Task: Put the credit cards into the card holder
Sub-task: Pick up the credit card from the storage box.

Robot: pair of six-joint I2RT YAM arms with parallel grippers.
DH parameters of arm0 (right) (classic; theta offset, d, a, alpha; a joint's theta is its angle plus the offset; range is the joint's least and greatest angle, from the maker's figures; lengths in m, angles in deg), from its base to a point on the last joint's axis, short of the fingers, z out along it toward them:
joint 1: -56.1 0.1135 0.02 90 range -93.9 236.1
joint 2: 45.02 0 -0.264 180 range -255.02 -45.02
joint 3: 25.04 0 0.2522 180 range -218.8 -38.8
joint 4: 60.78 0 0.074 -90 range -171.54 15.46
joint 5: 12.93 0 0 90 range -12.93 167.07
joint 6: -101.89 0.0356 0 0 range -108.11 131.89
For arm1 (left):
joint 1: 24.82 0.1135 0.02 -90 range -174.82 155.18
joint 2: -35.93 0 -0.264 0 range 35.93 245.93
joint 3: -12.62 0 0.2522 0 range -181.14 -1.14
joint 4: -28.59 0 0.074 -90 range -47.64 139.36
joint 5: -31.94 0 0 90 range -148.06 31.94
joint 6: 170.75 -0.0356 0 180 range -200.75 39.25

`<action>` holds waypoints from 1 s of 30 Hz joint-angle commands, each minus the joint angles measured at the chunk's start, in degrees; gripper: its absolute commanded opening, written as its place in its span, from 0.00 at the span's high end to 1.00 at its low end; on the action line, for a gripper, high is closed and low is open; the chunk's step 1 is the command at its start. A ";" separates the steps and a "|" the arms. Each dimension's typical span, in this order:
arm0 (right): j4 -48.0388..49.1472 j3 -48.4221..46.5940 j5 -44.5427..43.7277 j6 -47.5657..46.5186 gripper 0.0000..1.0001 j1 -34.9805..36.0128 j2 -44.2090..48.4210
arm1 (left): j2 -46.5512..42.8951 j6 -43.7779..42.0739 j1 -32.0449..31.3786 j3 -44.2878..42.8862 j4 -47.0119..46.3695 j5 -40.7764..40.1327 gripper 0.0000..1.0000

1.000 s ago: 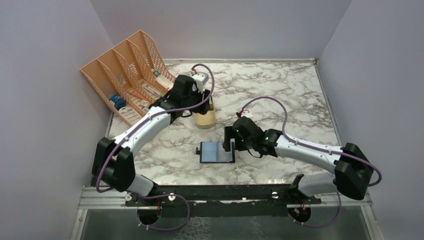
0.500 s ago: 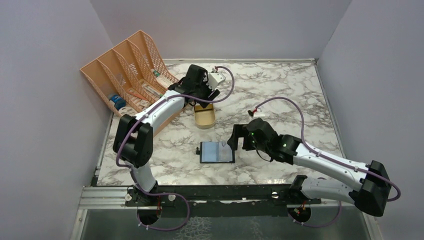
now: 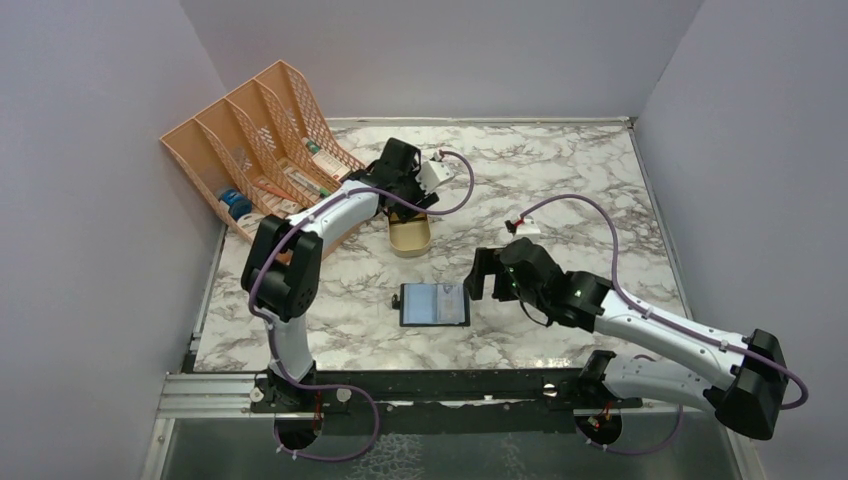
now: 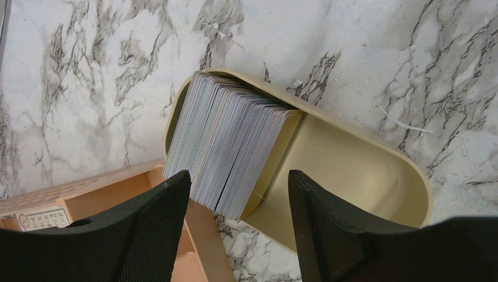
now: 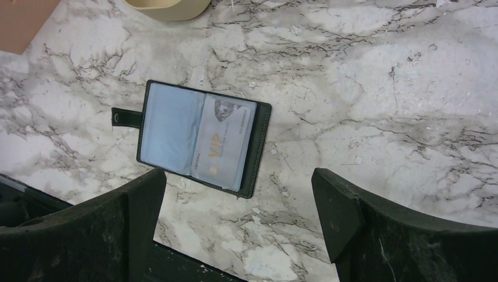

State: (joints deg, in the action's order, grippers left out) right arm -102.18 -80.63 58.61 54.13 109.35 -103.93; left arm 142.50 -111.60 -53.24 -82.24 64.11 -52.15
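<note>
The card holder (image 3: 434,305) lies open on the marble table, blue-grey lining up. In the right wrist view the card holder (image 5: 199,138) has a pale card (image 5: 226,144) with gold "VIP" lettering in its right pocket. My right gripper (image 3: 480,275) is open and empty, just right of the holder and above the table (image 5: 238,176). A stack of pale grey cards (image 4: 226,150) stands on edge in the tan oval tin (image 4: 358,170). My left gripper (image 4: 238,176) is open and empty just above that stack, over the tin (image 3: 410,235).
The peach mesh file organiser (image 3: 255,150) with labelled boxes stands at the back left, its corner (image 4: 117,200) right beside the tin. Grey walls close in the table on three sides. A black rail runs along the near edge (image 3: 450,385).
My right gripper has drawn back to the right, off the holder's right edge, leaving the card in it. My left arm has moved across and down over the tin.
</note>
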 commanded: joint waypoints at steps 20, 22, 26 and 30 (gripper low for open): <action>-2.19 -1.17 -3.86 -0.03 0.03 -0.02 2.90 | 1.58 -4.49 -1.97 4.53 -8.79 -8.44 0.36; -2.17 -1.34 -4.15 -0.13 0.03 0.00 2.93 | 1.52 -4.86 -2.15 5.08 -9.34 -8.54 0.36; -1.70 -1.71 -3.87 -0.47 0.03 -0.06 2.67 | 2.78 -5.35 -2.32 4.77 -9.79 -10.64 0.36; -2.08 -1.79 -4.20 -0.13 0.03 0.00 2.68 | 2.81 -5.49 -2.69 4.70 -10.40 -13.13 0.38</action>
State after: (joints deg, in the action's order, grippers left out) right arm -103.95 -80.72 56.73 54.04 109.35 -101.96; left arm 145.36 -116.17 -55.34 -77.39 55.72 -61.75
